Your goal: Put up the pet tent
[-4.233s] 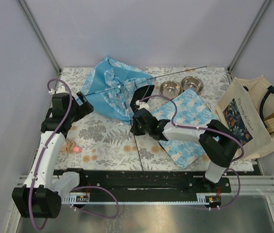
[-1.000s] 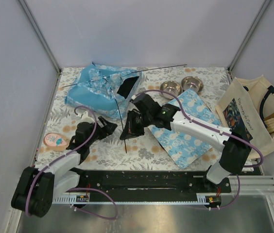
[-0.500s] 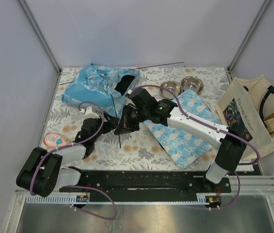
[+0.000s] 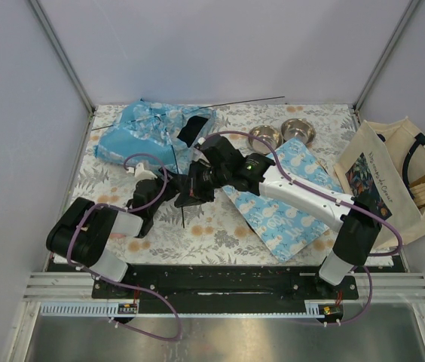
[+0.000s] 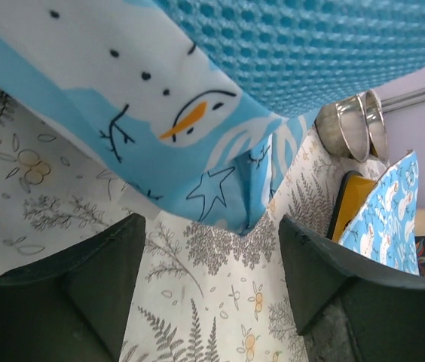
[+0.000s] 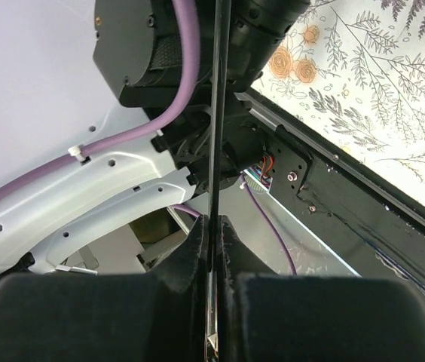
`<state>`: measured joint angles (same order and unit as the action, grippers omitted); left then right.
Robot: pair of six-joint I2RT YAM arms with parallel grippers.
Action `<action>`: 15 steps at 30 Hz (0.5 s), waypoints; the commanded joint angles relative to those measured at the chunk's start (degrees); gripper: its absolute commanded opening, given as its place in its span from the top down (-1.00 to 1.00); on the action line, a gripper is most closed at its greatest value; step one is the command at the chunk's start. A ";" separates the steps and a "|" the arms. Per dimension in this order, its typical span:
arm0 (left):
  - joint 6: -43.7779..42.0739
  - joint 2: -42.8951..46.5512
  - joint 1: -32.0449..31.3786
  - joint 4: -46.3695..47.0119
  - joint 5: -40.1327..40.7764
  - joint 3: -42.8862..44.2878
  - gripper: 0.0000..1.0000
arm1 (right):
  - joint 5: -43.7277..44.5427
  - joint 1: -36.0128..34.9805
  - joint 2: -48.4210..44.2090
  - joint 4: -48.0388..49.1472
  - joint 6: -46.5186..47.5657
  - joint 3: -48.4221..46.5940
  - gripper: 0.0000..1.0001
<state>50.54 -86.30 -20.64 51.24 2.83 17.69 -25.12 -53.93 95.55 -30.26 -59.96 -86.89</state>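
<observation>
- Pet tent [image 4: 152,128]: slack heap at the table's [image 4: 220,234] far-left, not yet standing
- Pole [image 6: 217,113]: thin, black; you hold it pinched in the right gripper [image 6: 212,234], probably to bend it upright
- Left gripper [image 5: 209,279]: fingers spread, empty, just below the tent's hem, seemingly so you can take the fabric

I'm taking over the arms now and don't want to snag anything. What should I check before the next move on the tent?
1. Right gripper shut on the pole: ok.
2. Left gripper open, nothing between its jaws: ok.
3. Tent standing: not ok, it lies crumpled on the table.
4. Far end of the pole seated in the tent: cannot tell.
5. Gap between the two grippers: cannot tell, they crowd together in the top view.
6. Bowls apart from the tent: ok.
</observation>
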 commanded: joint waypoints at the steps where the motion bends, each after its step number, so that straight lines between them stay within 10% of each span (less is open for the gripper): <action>1: 3.06 -3.95 -0.19 12.38 1.12 2.34 -0.41 | 3.50 1.11 -1.07 5.13 -0.50 -2.05 1.00; 8: 1.58 -6.33 -0.45 12.92 0.34 4.89 0.18 | 3.86 1.11 -1.94 5.21 -0.51 -0.82 1.00; 12: -0.44 -5.11 -0.45 10.82 -1.68 5.77 0.95 | 4.56 1.11 -2.03 5.21 -0.15 -0.38 1.00; 15: -1.94 -3.26 -0.62 8.09 -4.83 5.69 1.00 | 5.96 1.28 -2.12 5.21 0.98 -0.21 1.00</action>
<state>51.37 -92.07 -20.80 58.52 1.96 21.96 -24.60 -53.93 95.55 -29.61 -60.47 -86.85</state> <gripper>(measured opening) 0.024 0.040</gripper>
